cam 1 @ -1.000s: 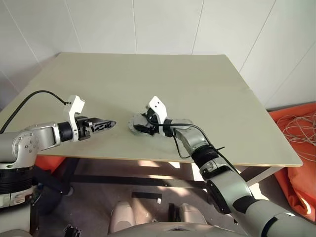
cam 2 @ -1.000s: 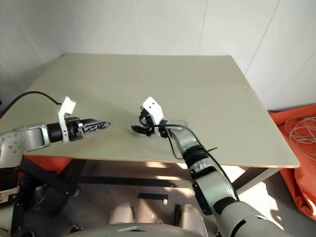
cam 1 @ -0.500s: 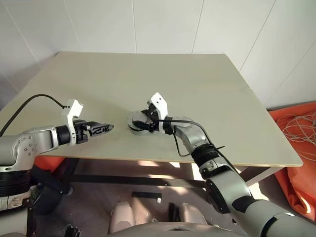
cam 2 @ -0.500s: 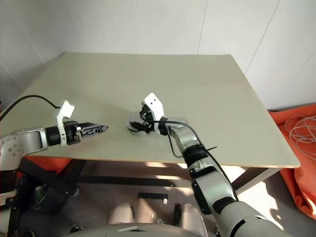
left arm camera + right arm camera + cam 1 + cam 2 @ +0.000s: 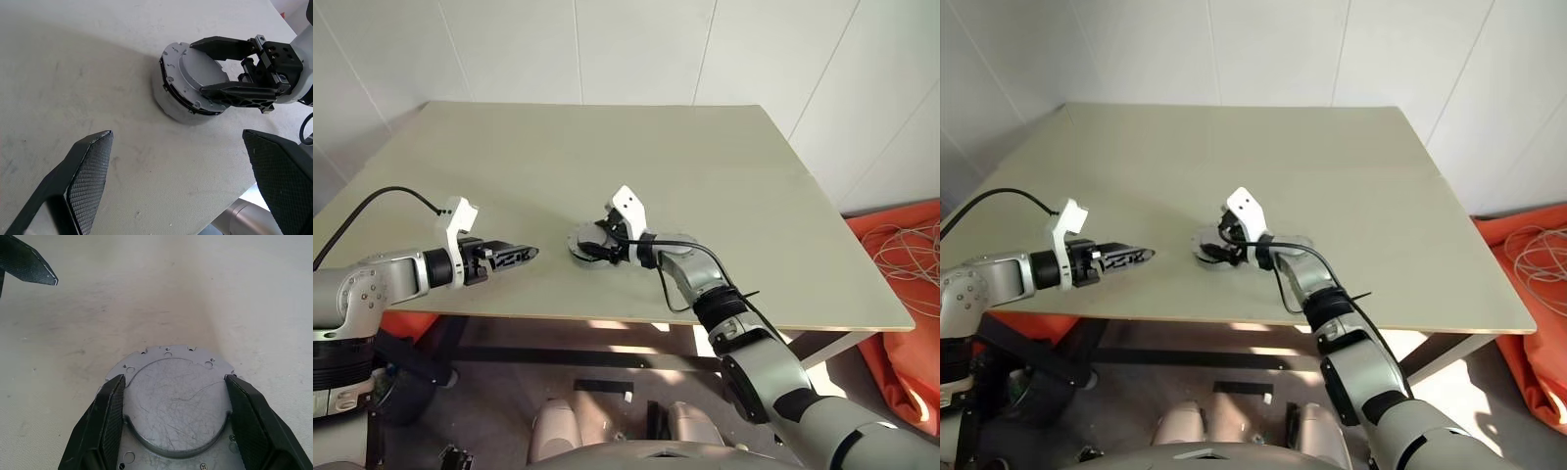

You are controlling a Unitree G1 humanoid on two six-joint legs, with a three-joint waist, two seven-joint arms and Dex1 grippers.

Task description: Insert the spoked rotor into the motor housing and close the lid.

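Near the middle of the head view, the right gripper point(image 5: 230, 68) has its fingers clamped across the lid point(image 5: 176, 401) atop the motor housing point(image 5: 178, 105), apparently to seat it, while the left gripper point(image 5: 514, 257) waits spread wide at lower left.

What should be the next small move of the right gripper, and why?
Probably open the right gripper and draw it back: its fingers flank the lid, which already seems seated on the motor housing. The left gripper hangs open, apart.

A pale beige wooden surface point(image 5: 705, 166) carries one thing: the round grey motor housing with the lid point(image 5: 193, 78) on top, lying near its front edge.
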